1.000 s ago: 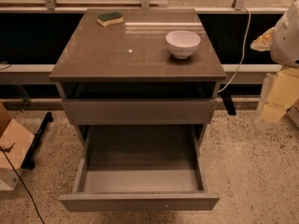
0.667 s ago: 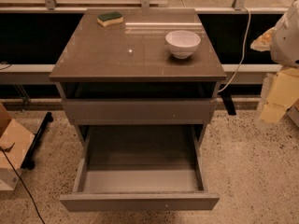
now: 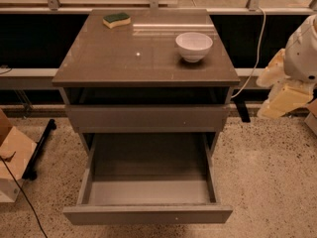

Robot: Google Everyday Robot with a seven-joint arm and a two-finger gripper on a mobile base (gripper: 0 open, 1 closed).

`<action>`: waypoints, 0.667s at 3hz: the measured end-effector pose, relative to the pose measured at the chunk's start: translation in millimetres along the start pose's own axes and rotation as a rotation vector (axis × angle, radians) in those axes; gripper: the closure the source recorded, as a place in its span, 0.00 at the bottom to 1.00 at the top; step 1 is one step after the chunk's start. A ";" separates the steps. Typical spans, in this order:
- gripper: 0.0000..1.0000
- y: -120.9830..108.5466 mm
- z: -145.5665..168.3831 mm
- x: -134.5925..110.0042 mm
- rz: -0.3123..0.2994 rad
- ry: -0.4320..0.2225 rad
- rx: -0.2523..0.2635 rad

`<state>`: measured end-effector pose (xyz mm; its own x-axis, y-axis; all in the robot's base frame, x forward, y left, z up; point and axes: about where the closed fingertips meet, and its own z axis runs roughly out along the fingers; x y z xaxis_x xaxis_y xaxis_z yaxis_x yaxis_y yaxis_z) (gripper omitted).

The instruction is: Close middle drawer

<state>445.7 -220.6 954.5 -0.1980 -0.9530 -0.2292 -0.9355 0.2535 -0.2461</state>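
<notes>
The grey-brown cabinet [image 3: 146, 58] stands in the middle of the view. Its middle drawer [image 3: 148, 213] is pulled far out toward me, showing an empty grey inside [image 3: 148, 182]. The taller top drawer front [image 3: 147, 118] sits above it, nearly in, with a dark gap under the cabinet top. The lowest drawer is hidden below the open one. My gripper [image 3: 283, 97], white and cream, is at the right edge, to the right of the cabinet at about top-drawer height and well apart from the open drawer.
A white bowl [image 3: 193, 45] and a green-and-yellow sponge [image 3: 117, 19] lie on the cabinet top. A cardboard box [image 3: 12, 157] and a black cable [image 3: 22, 202] are on the speckled floor at the left. A white cable [image 3: 255, 48] hangs behind on the right.
</notes>
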 end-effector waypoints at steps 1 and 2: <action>0.72 14.1 27.0 -1.1 -0.035 -0.033 -0.004; 0.94 34.5 69.8 2.9 -0.048 -0.067 -0.017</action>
<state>433.3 -203.0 879.6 -0.1329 -0.9507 -0.2802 -0.9486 0.2040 -0.2421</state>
